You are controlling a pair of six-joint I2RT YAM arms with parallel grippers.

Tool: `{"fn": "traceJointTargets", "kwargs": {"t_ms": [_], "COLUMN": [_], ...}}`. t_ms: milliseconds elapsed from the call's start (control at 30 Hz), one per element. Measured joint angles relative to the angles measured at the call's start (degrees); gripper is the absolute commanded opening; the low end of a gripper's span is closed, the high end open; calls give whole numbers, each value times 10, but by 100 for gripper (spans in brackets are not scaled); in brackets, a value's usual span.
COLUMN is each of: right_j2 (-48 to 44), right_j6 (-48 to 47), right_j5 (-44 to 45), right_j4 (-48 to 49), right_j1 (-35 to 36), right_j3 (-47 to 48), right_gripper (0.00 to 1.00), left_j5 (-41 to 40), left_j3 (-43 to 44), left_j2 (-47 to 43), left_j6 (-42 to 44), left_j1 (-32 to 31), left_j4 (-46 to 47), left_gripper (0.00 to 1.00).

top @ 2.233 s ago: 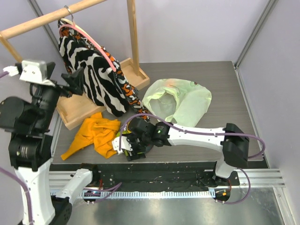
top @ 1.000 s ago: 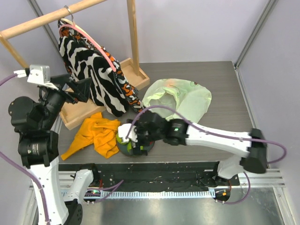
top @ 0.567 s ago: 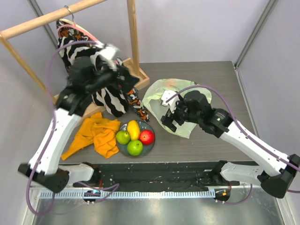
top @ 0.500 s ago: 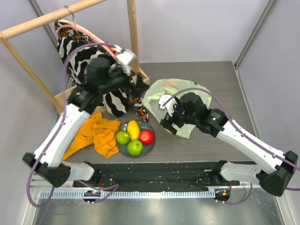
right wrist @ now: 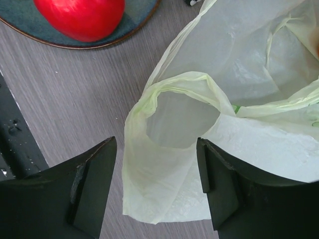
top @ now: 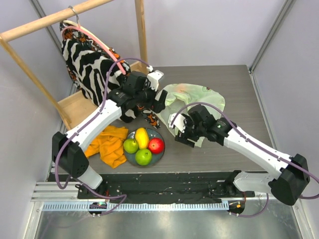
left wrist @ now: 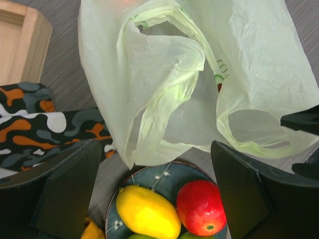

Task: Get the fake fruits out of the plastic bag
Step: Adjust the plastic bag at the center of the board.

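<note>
The thin pale-green plastic bag (top: pixel 198 105) lay beneath both tools: left tool (left wrist: pixel 157 191) wide open, empty; right tool (right wrist: pixel 157 185) open, jaws flanking a handle loop (right wrist: pixel 185 85), gripping nothing.

From above and behind the arm bases, we look down on the whole dark grey wood-grain desk (top: pixel 239 114). Our left wrist view faces down from close by, past its own black fingers (left wrist: pixel 65 194). The right wrist view sits closer still. All three share the thin pale-green crinkly plastic bag (top: pixel 199 97), the grey-blue round plate (top: pixel 158 156) and the glossy red plastic apple (top: pixel 156 145).
</note>
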Motion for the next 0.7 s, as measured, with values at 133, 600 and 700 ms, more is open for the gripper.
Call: {"fn": "traceJointTargets", "kwargs": {"t_ms": [133,600,700], "right_j2": [21,33,8], "right_j6": [-21,15,45], "right_j5": [1,-33,-16], "right_j4": [5,-12,-9], "right_j1": [-11,-183,-270], "right_j3": [-2,32,42], "right_gripper": [53,1,1], "left_j5": [12,59,54], "left_j3": [0,25,30], "left_j2": [29,126,120], "left_j6": [-3,-21,-33], "left_j1": [0,0,2], "left_j4": [17,40,44], "left_gripper": [98,0,0]}}
